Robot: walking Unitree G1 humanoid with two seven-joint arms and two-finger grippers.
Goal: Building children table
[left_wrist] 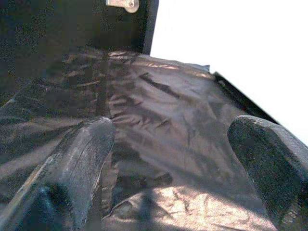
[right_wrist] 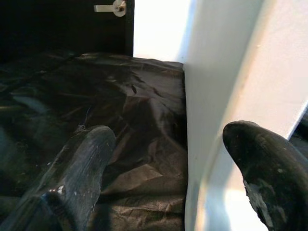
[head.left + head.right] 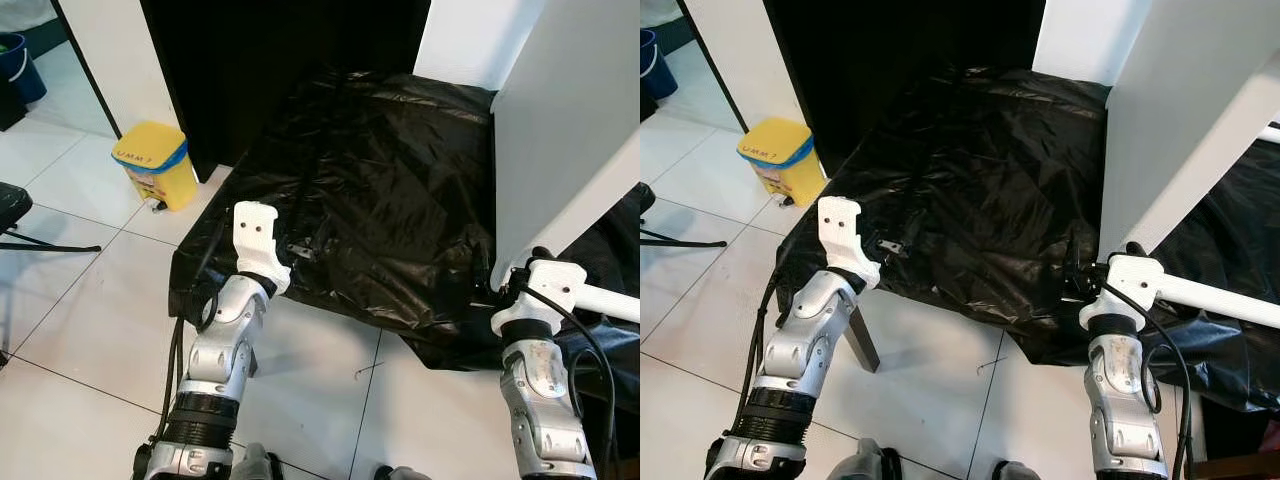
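A large white panel (image 3: 565,130) stands upright on its edge at the right of a low surface covered in black plastic sheet (image 3: 380,190). My right gripper (image 3: 497,287) is at the panel's lower near corner. In the right wrist view its fingers (image 2: 82,163) are spread wide, with the panel's edge (image 2: 211,120) between them, so it is open. My left gripper (image 1: 168,168) hovers open over the near left part of the plastic, holding nothing; its white wrist mount (image 3: 258,240) shows in the eye views. A white bar (image 3: 1220,300) runs off to the right behind my right wrist.
A yellow bin with a blue liner (image 3: 155,165) stands on the white tile floor at the left. A black door with a metal handle (image 1: 122,5) rises behind the plastic. A dark leg (image 3: 862,340) props the covered surface's near corner. A blue bucket (image 3: 15,65) is far left.
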